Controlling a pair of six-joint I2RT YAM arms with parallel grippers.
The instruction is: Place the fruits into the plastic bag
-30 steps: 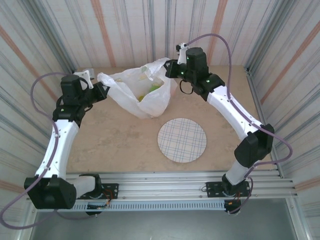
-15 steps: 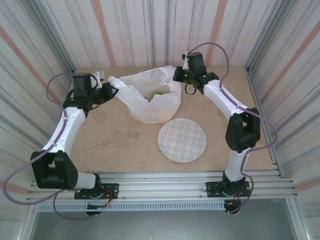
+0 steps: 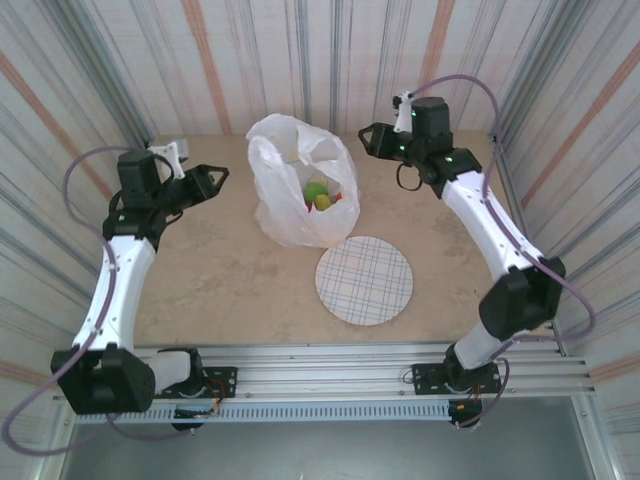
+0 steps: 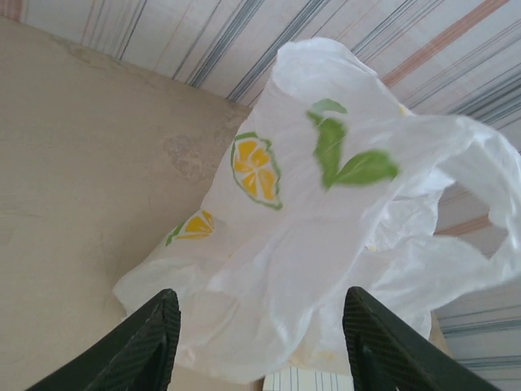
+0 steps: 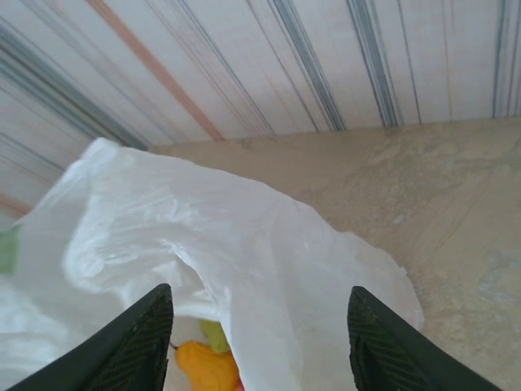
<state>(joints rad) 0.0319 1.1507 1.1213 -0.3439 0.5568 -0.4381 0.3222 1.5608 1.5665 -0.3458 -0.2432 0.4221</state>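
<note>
White crinkly plastic bag [image 3: 285, 205] stands slumped on the table [image 3: 220, 270], between the two sets of jaws, mouth gaping upward. From the left wrist its side panel [image 4: 326, 244] carries yellow citrus slices rimmed in green, plus green leaves; a handle loop trails off to the right.

Fruits [image 3: 321, 194] sit inside the bag, seen through the mouth from above: one green, one yellow-orange, a bit of red at the edge. From the right wrist, a yellow-orange piece and a green one [image 5: 207, 358] show under the bag's rim, low between that gripper's fingers. An exact count cannot be made.

Left gripper [image 3: 216, 178]: jaws spread wide, nothing between them. Tips aim at the bag, with a strip of bare table separating them from it. In its own camera [image 4: 260, 350] the bag lies just ahead of the fingers, untouched.

Right gripper [image 3: 368, 137]: jaws also spread wide and empty. It sits near the bag's far right shoulder, close but apart. In its own camera [image 5: 260, 342] the bag's rim hangs ahead of and below the fingers, unpinched.

Round white grid-lined plate [image 3: 364, 280] lies flat on the table on the near side of the bag, its far rim tucked right against the bag's base, well back from both jaws. No fruit on it.

Striped corrugated walls [image 3: 300, 60] close in behind the bag and beyond both grippers.
</note>
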